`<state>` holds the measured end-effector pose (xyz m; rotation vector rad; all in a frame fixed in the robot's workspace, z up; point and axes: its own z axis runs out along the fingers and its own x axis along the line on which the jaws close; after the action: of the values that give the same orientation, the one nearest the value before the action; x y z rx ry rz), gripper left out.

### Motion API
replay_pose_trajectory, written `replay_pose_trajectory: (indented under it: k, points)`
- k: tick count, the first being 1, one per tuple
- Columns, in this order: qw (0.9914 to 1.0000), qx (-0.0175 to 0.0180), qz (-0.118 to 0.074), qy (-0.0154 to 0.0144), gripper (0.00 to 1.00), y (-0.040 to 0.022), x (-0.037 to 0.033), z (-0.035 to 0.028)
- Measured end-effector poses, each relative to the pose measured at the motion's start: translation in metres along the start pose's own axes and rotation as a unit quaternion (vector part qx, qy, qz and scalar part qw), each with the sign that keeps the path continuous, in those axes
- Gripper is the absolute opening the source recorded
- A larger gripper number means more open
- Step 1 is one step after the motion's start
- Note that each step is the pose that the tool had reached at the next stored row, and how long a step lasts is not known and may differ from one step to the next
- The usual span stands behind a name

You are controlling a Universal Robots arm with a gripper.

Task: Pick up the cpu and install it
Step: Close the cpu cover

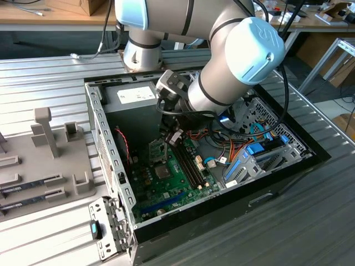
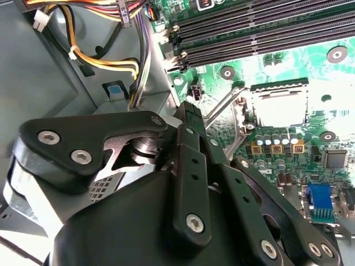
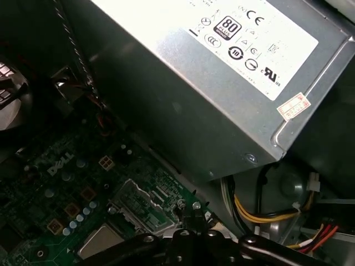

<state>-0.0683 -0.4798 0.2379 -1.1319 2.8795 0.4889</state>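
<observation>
The cpu [image 2: 279,105] is a silvery square lying flat in the socket on the green motherboard [image 1: 183,185], also seen as the cpu [image 1: 162,170] in the exterior view and the cpu [image 3: 101,241] in the first wrist view. The socket's metal cover frame [image 3: 140,206] stands open beside it. My gripper [image 2: 186,109] hangs inside the computer case, a short way off the socket, fingers shut together with nothing seen between them. Its tip is close to the thin metal socket lever [image 2: 223,105]. In the exterior view the gripper [image 1: 173,136] sits just behind the socket.
The open case wall [image 1: 102,144] surrounds the work. The grey power supply [image 3: 222,94] is close behind the gripper. Yellow and orange cable bundles [image 2: 105,61] run beside it. Black memory slots [image 1: 191,163] lie beside the socket. A grey fixture tray [image 1: 44,166] stands at the exterior view's left.
</observation>
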Motion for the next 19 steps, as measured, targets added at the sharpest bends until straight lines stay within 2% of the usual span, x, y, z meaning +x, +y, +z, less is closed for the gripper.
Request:
replay_pose_trajectory:
  k: [13,19]
  points:
    - [0.99999,-0.0027,0.0,-0.0026,0.11,0.0003,0.0002,-0.0046]
    - [0.99999,-0.003,-0.001,-0.0027,0.11,0.001,0.0,-0.007]
